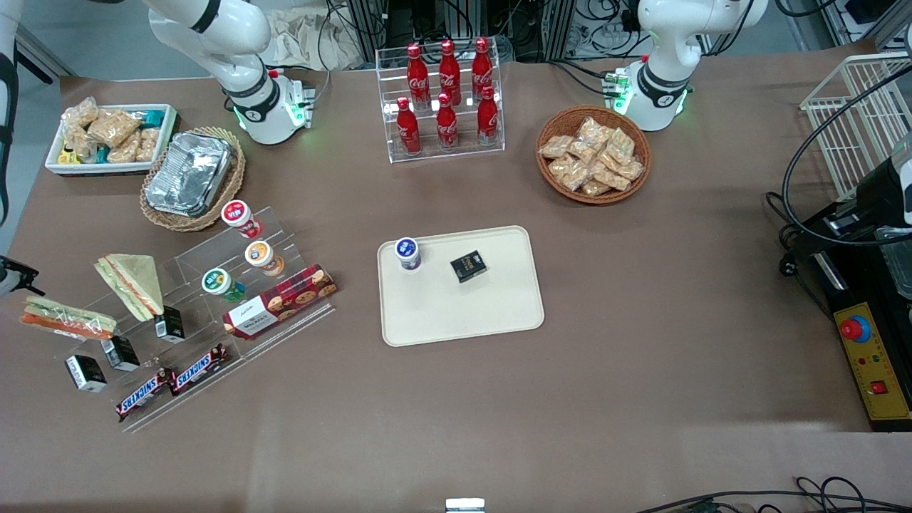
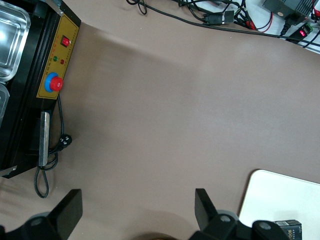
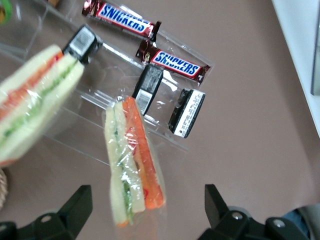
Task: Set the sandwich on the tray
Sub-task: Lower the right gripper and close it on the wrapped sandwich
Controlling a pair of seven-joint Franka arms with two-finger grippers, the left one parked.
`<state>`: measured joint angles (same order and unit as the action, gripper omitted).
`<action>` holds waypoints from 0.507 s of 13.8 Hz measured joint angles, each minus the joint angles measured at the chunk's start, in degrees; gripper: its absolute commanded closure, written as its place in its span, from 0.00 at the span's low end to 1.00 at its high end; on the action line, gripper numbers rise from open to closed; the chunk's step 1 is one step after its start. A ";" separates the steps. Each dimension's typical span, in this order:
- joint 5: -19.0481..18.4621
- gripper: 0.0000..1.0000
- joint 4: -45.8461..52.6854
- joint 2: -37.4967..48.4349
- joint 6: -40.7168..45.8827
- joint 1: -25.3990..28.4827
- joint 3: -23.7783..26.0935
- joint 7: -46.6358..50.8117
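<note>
The sandwich (image 1: 68, 318) lies at the working arm's end of the table, beside the clear acrylic step stand. It is a clear-wrapped strip with pale bread, green lettuce and a wide orange-red band. In the right wrist view the sandwich (image 3: 132, 160) lies lengthwise, with its near end between my fingers. My gripper (image 3: 147, 205) is open and empty, hovering over that end, with one finger (image 3: 80, 205) on each side and not touching it. In the front view only a black part of the gripper (image 1: 16, 276) shows at the frame edge. The cream tray (image 1: 463, 313) sits mid-table.
On the tray stand a blue-lidded cup (image 1: 407, 253) and a small black box (image 1: 468, 266). A second sandwich with an olive-tan bread face (image 1: 132, 281) leans on the stand. Small black boxes (image 3: 186, 113) and Snickers bars (image 3: 175, 62) lie close to the sandwich. A foil container (image 1: 189, 173) sits in a basket.
</note>
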<state>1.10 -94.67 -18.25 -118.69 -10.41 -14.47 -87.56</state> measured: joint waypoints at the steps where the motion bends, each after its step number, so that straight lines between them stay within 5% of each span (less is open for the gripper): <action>1: 0.05 0.00 0.15 -0.79 -0.41 -0.33 0.01 -2.33; 7: 1.09 0.00 0.24 -2.66 -2.08 -1.11 0.03 -7.48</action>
<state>2.19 -94.43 -20.91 -120.77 -11.52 -14.44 -95.04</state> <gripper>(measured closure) 0.000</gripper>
